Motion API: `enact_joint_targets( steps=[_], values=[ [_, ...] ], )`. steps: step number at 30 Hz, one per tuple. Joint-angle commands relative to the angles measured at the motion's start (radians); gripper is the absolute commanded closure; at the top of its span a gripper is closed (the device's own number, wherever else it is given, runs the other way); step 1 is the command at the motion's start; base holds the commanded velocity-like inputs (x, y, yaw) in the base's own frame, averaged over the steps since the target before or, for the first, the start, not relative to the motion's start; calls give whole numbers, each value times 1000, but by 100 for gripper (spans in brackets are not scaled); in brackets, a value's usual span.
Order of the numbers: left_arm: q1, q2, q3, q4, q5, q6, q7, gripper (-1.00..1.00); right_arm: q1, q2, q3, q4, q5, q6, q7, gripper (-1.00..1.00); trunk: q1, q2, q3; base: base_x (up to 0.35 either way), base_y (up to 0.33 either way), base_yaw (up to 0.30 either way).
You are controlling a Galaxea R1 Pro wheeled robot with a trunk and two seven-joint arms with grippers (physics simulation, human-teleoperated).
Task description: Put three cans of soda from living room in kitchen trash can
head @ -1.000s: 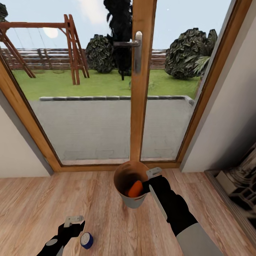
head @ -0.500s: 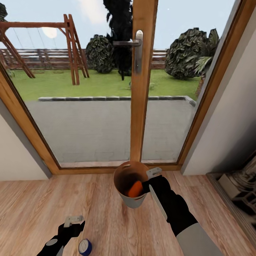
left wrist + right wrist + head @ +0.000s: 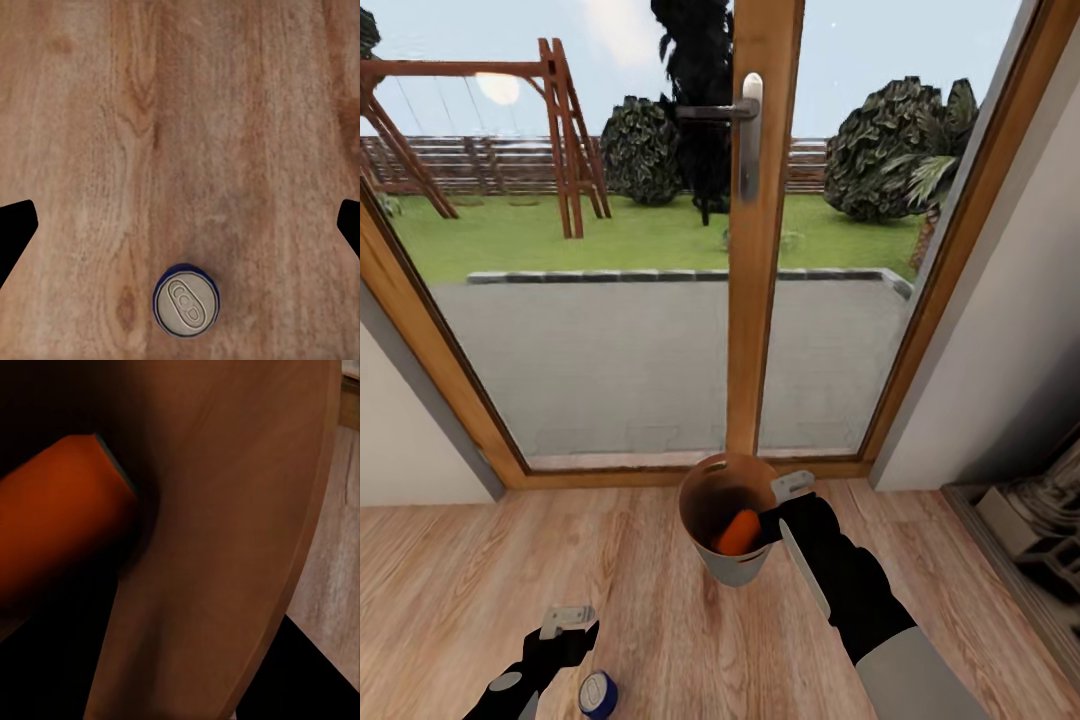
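The tash can (image 3: 732, 570), grey outside and brown inside, is held in front of the glass door. My right gripper (image 3: 780, 505) is shut on its rim, one finger inside and one outside. An orange can of soda (image 3: 740, 532) lies tilted inside it, and the right wrist view shows this orange can (image 3: 52, 517) against the brown inner wall (image 3: 225, 547). A dark blue can of soda (image 3: 598, 693) stands upright on the wood floor, just beside my left gripper (image 3: 574, 628). In the left wrist view the blue can (image 3: 186, 300) sits off-centre below the open left gripper (image 3: 184, 223).
A wood-framed glass door (image 3: 760, 250) with a metal handle (image 3: 745, 115) stands straight ahead, with a patio and garden behind it. A white wall (image 3: 1000, 350) and a dark shelf unit (image 3: 1040, 530) close in on the right. Plank floor (image 3: 460, 570) spreads to the left.
The whole view has shifted slightly, so the camera moved. The blue can now shows a little lower and nearer my left gripper. The right gripper still holds the bin.
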Motion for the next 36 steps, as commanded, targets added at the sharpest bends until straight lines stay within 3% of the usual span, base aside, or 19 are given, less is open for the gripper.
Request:
enact_joint_targets(
  steps=[1, 14, 36],
  values=[
    [0, 0, 0, 0, 0, 0, 0, -100, -1, 0, 0, -1, -3, 0, 3, 100, 4, -7, -3, 0, 0, 0],
    [0, 0, 0, 0, 0, 0, 0, -100, -1, 0, 0, -1, -3, -1, 3, 100, 54, -98, -48, 0, 0, 0],
    [0, 0, 0, 0, 0, 0, -1, -100, -1, 0, 1, -1, -3, -1, 3, 100, 138, -252, -151, 0, 0, 0]
  ],
)
